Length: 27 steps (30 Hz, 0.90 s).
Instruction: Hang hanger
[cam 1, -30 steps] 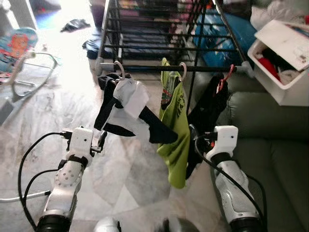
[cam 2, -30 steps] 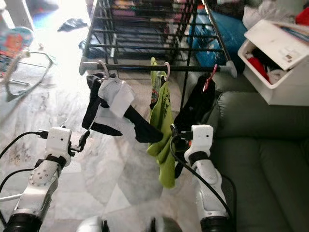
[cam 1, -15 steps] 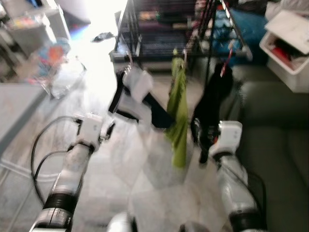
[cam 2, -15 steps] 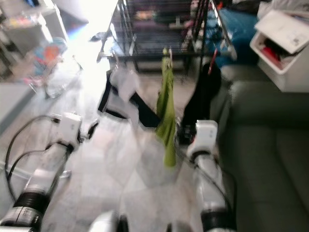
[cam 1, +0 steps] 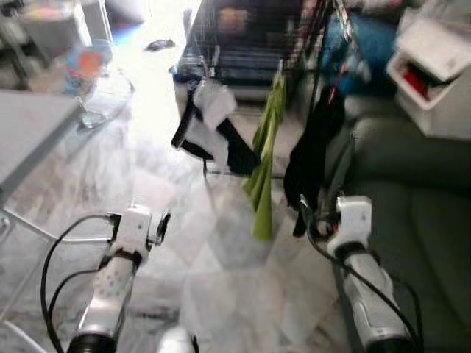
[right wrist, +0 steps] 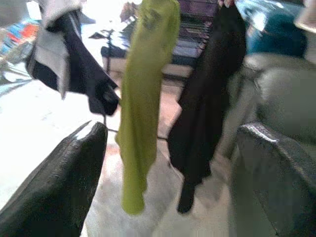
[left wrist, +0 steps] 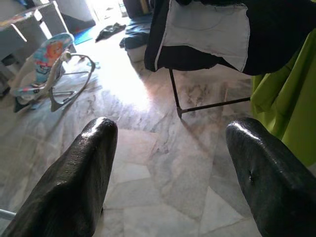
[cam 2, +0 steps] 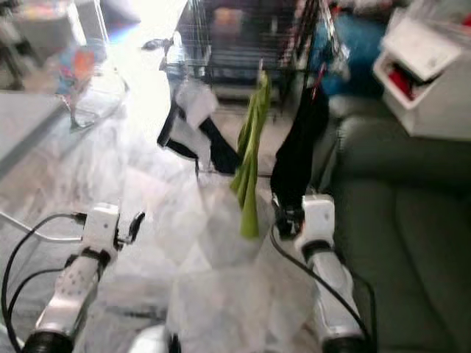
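Ahead of me the drying rack [cam 1: 243, 44] now sits farther off than before, its black-and-white garment [cam 1: 210, 132], green shirt [cam 1: 265, 165] and black garment [cam 1: 313, 158] hanging there, while my left gripper [left wrist: 170, 163] and right gripper [right wrist: 170, 163] gape wide, empty.

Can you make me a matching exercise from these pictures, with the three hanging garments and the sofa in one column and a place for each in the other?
Column one:
1. lime green shirt
2. plain black garment
3. black and white garment
4. grey-green sofa

Column two:
A. hangs at the rack's left
B. stands to the robot's right
C. hangs in the middle of the three
D. hangs nearest the sofa

Right pairs: 1-C, 2-D, 3-A, 4-B
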### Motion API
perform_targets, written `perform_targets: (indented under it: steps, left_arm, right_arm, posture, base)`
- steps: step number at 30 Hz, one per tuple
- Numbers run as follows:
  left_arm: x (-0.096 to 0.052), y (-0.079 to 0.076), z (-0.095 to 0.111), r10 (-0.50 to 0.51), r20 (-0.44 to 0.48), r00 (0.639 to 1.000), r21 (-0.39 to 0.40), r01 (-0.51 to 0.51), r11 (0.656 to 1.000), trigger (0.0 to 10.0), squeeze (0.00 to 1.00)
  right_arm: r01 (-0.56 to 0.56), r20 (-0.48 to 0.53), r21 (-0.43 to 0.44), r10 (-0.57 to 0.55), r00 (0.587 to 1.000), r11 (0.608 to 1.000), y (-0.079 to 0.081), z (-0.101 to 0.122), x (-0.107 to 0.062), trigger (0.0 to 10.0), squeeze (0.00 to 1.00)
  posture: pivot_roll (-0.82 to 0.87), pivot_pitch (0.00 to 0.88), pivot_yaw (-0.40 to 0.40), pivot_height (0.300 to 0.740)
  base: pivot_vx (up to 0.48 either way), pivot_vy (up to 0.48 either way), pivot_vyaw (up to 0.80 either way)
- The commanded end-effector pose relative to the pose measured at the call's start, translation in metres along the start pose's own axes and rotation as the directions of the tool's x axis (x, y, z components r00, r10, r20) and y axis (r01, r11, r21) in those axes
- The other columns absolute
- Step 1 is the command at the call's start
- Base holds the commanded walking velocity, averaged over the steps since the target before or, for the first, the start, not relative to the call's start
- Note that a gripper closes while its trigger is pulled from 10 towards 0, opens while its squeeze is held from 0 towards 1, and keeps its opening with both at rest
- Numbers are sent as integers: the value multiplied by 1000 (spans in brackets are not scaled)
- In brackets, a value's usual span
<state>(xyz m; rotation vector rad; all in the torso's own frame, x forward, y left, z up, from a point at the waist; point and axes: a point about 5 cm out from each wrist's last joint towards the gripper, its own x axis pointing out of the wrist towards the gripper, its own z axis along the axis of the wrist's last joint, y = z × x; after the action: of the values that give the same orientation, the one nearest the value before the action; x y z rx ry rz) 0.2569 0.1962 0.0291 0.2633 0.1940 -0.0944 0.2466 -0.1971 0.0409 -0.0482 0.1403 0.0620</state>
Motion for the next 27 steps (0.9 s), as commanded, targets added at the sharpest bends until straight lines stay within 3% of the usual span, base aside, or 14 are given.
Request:
perform_targets:
  steps: [1,2,6,15,21,27]
  left_arm:
    - [1,3,7,7,30,1000,18,-8,1000,10000,0]
    - [-5,3,4,4,27,1000,21,-5,1000,10000,0]
    - [-7,2,3,-10,27,1000,15,9,1000,10000,0]
    - [-4,-3,7,-14,33,999,22,14,1000,10000,0]
    - [-13,6,5,53,31,998,18,-54,998,10000,0]
    - [-22,-3,-4,51,7,999,-9,-51,999,10000,0]
  right_arm:
    - [-10,34,-3,10,999,1000,1,8,0,10000,0]
    - [16,21,-2,-16,1000,1000,-5,4,-10,10000,0]
    - [56,11,4,-56,998,998,-11,-2,-21,10000,0]
    - [74,16,8,-74,997,997,-9,-4,-25,10000,0]
    - [94,13,11,-94,996,996,-12,-4,-38,10000,0]
    - [77,-6,7,-77,997,997,-14,-7,-38,10000,0]
  posture:
    - [-11,0,-31,740]
    - [-29,0,-19,740]
    - [-42,0,-8,740]
    - [-61,0,22,740]
    - [-65,0,15,740]
    - [-61,0,5,740]
  base:
    - [0,0,0]
    - [0,0,0]
    - [0,0,0]
    - [0,0,0]
    - [0,0,0]
    - [0,0,0]
